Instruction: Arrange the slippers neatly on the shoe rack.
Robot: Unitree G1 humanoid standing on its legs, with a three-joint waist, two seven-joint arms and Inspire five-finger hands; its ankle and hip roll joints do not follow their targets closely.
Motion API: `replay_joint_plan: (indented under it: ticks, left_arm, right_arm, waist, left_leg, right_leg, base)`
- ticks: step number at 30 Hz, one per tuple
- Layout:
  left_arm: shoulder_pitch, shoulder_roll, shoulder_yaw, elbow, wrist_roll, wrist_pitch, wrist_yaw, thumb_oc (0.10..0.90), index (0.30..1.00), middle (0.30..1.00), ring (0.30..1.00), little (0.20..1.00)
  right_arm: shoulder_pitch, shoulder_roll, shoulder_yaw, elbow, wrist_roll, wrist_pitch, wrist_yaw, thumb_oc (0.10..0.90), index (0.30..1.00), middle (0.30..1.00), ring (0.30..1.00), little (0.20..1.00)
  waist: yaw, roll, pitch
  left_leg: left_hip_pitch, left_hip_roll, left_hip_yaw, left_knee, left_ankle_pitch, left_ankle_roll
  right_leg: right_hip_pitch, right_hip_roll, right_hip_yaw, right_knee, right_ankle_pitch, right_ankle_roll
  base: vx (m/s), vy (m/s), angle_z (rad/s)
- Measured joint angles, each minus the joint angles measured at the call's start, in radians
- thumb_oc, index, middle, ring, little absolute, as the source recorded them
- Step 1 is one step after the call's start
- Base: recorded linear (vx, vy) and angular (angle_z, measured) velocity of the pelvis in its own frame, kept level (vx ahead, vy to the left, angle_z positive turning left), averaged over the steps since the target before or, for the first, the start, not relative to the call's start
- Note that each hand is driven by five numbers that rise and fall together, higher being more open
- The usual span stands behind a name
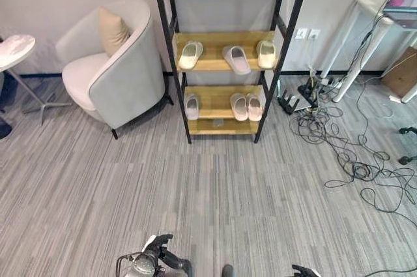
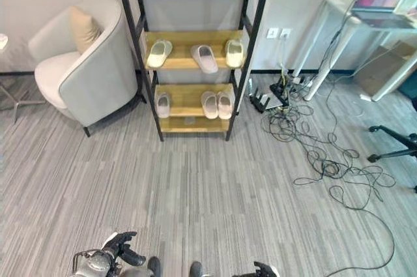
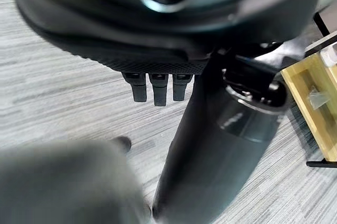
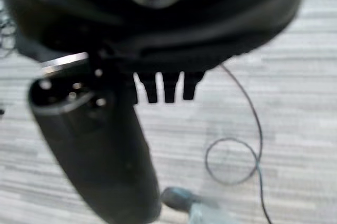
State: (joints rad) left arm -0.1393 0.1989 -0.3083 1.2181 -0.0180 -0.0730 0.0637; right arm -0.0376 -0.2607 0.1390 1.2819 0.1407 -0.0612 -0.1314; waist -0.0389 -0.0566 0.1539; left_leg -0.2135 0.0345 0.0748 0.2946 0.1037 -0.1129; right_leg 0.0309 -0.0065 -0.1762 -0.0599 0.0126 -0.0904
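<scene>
You see the left hand [image 1: 158, 251] and right hand [image 1: 303, 270] low above the carpet [image 1: 215, 192], fingers relaxed, gripping nothing. Six slippers [image 1: 236, 58] sit on the shoe rack [image 1: 225, 45]: three on the middle shelf, three on the one just below

No legible text, labels or numbers on anything.

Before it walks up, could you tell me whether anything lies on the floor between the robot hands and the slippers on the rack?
Nothing visible: bare carpet runs from both robot hands to the shoe rack. The cables lie off right.
</scene>
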Motion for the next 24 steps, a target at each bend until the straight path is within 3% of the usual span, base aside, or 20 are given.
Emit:
replay_joint_plan:
  ticks: [2,8,12,13,15,18,21,22,24]
  left_arm:
    - [0.002,-0.002,-0.003,0.0,0.002,-0.001,0.0,0.8,0.9,0.9,0.9,0.9]
    - [0.011,-0.021,0.013,0.009,0.002,-0.009,-0.002,0.8,0.9,0.9,0.9,0.9]
    - [0.013,-0.021,0.016,0.013,0.005,-0.009,-0.003,0.8,0.9,0.9,0.9,0.9]
    - [0.017,-0.021,0.016,0.017,0.01,-0.009,-0.003,0.8,0.9,0.9,0.9,0.9]
    - [0.023,-0.02,0.015,0.026,0.01,-0.009,-0.003,0.8,0.9,0.9,0.9,0.9]
    - [0.015,-0.012,0.011,0.028,0.01,-0.008,-0.003,0.8,0.9,0.9,0.9,0.9]
    - [0.005,0.002,0.009,0.027,0.008,-0.008,-0.001,0.8,0.9,0.9,0.9,0.9]
    - [-0.001,0.013,0.008,0.026,0.007,-0.008,0.001,0.8,0.9,0.9,0.9,0.9]
    - [0.008,0.013,0.014,0.017,-0.001,-0.008,0.013,0.8,0.9,0.9,0.9,0.9]
  right_arm:
    - [-0.004,-0.004,0.003,0.002,0.0,-0.001,-0.006,0.8,0.9,0.9,0.9,0.9]
    - [-0.005,-0.004,0.009,0.007,0.0,0.004,-0.006,0.8,0.9,0.9,0.9,0.9]
    - [-0.012,-0.004,0.012,0.004,-0.001,0.001,-0.006,0.8,0.9,0.9,0.9,0.9]
    - [-0.006,-0.004,0.012,0.005,-0.002,0.002,-0.006,0.8,0.9,0.9,0.9,0.9]
    - [0.002,-0.004,0.012,0.007,-0.006,0.003,-0.005,0.8,0.9,0.9,0.9,0.9]
    - [0.0,0.0,0.021,-0.001,-0.009,0.004,-0.002,0.8,0.9,0.9,0.9,0.9]
    - [-0.028,0.003,0.023,-0.006,-0.01,0.004,-0.001,0.8,0.9,0.9,0.9,0.9]
    - [-0.033,0.008,0.028,-0.021,-0.01,0.002,-0.002,0.8,0.9,0.9,0.9,0.9]
    - [-0.046,-0.007,0.028,-0.042,-0.013,-0.003,-0.006,0.8,0.9,0.9,0.9,0.9]
  waist:
    - [-0.001,0.008,0.003]
    - [0.016,0.05,0.012]
    - [0.023,0.057,0.003]
    - [0.024,0.058,-0.003]
    - [0.027,0.066,-0.025]
    - [0.023,0.064,-0.027]
    - [0.027,0.08,-0.017]
    - [0.025,0.065,-0.016]
    - [0.027,0.075,-0.011]
  left_leg:
    - [0.013,0.0,0.002,-0.06,-0.009,0.012]
    - [0.07,-0.001,-0.007,-0.358,0.013,-0.011]
    - [0.082,-0.008,-0.005,-0.333,0.008,-0.001]
    - [0.091,-0.008,-0.004,-0.332,0.003,0.008]
    - [0.12,-0.018,0.008,-0.335,0.031,0.099]
    - [0.146,-0.049,0.027,-0.341,0.013,0.156]
    - [0.188,-0.044,0.03,-0.359,-0.005,0.18]
    - [0.213,-0.068,0.029,-0.354,-0.028,0.198]
    - [0.253,-0.073,0.033,-0.357,-0.059,0.205]
  right_leg:
    - [0.014,0.013,-0.007,-0.025,0.0,0.0]
    - [0.028,0.062,0.028,-0.04,0.004,0.013]
    - [0.081,0.07,0.067,-0.039,-0.031,0.026]
    - [0.095,0.068,0.078,-0.033,-0.043,0.032]
    - [0.095,0.06,0.099,-0.004,-0.07,0.052]
    - [0.045,0.019,0.099,0.147,-0.142,0.125]
    - [-0.147,-0.012,0.089,0.572,-0.207,0.204]
    - [-0.225,-0.078,0.058,0.731,-0.225,0.229]
    - [-0.264,-0.141,0.007,0.707,-0.23,0.22]
  base:
    - [0.25,0.028,0.14]
    - [0.22,0.064,-0.05]
    - [0.23,0.119,-0.42]
    - [0.15,0.11,-0.28]
    - [0.1,0.073,-0.36]
    - [0.1,0.093,-0.14]
    - [0.13,0.074,-0.07]
    - [0.28,0.033,0.08]
    - [0.29,-0.027,-0.02]
